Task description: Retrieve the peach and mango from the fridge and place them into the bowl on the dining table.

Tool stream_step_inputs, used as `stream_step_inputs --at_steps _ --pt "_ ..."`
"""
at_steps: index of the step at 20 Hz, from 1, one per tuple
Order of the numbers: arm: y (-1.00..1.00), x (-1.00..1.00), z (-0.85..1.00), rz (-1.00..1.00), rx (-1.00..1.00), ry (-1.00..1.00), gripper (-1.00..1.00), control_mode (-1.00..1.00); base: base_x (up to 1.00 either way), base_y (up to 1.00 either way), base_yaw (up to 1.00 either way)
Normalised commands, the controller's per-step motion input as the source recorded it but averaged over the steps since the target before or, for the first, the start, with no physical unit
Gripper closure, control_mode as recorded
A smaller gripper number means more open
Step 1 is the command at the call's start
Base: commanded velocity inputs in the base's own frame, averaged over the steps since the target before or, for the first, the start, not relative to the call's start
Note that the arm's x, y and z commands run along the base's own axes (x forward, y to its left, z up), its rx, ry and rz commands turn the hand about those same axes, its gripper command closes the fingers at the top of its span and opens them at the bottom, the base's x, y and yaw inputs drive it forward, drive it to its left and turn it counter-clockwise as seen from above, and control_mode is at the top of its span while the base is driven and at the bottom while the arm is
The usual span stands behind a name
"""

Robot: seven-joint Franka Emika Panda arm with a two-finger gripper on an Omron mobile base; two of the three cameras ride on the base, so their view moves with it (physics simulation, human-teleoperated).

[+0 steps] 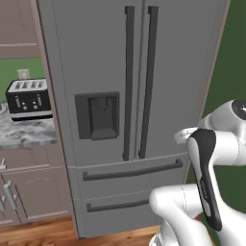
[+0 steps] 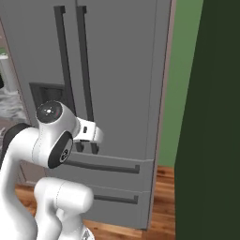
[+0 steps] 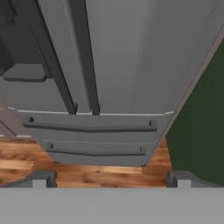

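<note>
still-free of any legible writing, the fridge stands closed; hand spread wide, holding nothing

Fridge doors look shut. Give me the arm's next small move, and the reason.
Probably bring the open gripper forward and up to the right door handle. Both doors of the fridge are closed, the fingertips are apart with nothing between them, and they stand off from the handle, so no fruit can be reached yet.

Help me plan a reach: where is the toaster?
In the left base view, the black toaster sits on the marbled counter, left of the fridge.
</note>
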Motion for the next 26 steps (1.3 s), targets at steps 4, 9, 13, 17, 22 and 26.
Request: stream_step_inputs --at_steps 4,9,13,17,22,26 --pt "0.0 0.0 0.0 0.0 0.0 0.0 -1.0 1.0 -0.14 0.25 0.0" --pt "0.0 0.0 0.0 0.0 0.0 0.0 -1.0 1.0 -0.22 0.36 0.0" --pt "0.0 0.0 0.0 0.0 0.0 0.0 -1.0 1.0 -0.14 0.44 0.0" --pt "0.0 0.0 0.0 0.0 0.0 0.0 -1.0 1.0 -0.36 0.18 0.0" --pt "0.0 0.0 0.0 0.0 0.0 0.0 -1.0 1.0 -0.5 0.0 0.0" --pt "0.0 0.0 0.0 0.0 0.0 0.0 -1.0 1.0 -0.4 0.0 0.0"
